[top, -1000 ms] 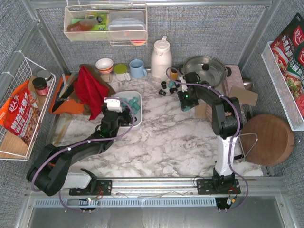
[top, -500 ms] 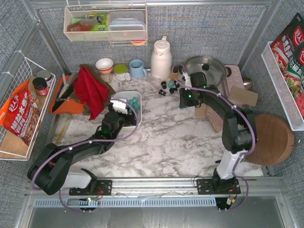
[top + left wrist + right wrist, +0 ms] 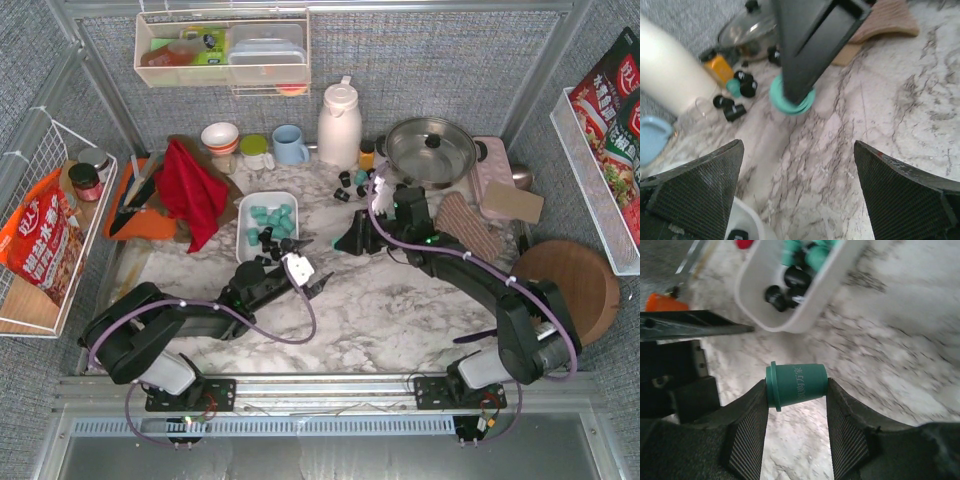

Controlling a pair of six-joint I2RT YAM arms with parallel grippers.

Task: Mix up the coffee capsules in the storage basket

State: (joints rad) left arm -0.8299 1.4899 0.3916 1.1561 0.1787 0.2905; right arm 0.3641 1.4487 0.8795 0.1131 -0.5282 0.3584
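Observation:
The white storage basket [image 3: 242, 225] sits left of centre on the marble table and holds several teal and black coffee capsules [image 3: 270, 218]. More loose capsules [image 3: 350, 180] lie by the thermos, and they show in the left wrist view [image 3: 735, 92] too. My right gripper [image 3: 346, 243] is shut on one teal capsule [image 3: 797, 385], held sideways above the table just right of the basket [image 3: 805, 315]. That capsule also shows in the left wrist view [image 3: 792, 99]. My left gripper [image 3: 318, 264] is open and empty, well above the table by the basket's near right corner [image 3: 747, 225].
A white thermos [image 3: 339, 120], a lidded steel pot [image 3: 430, 148], a blue mug [image 3: 290, 143] and a bowl [image 3: 220, 135] stand along the back. A red cloth [image 3: 190, 190] lies left of the basket. A round wooden board [image 3: 565, 290] is at the right.
My left gripper has come out of the basket and swung right, toward the near side, jaws open. My right gripper has moved from the loose capsules toward the basket with the teal capsule.

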